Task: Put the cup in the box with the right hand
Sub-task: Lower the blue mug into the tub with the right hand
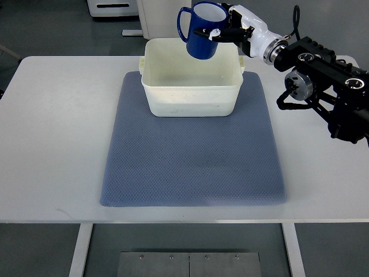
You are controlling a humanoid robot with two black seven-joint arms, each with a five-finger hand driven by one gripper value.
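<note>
A dark blue cup [200, 30] with a handle on its left side hangs in the air above the far edge of the white box [192, 92]. My right hand [226, 32] is shut around the cup's body, its arm coming in from the right edge. The cup is upright, tilted slightly, with its white inside showing. The box is an open cream-white tub standing on the far part of a blue-grey mat [193, 156]. Its inside looks empty. The left arm does not show.
The mat lies on a white table [52, 133]. My black right arm [323, 81] reaches over the table's far right part. White furniture bases [115, 8] stand on the floor behind the table.
</note>
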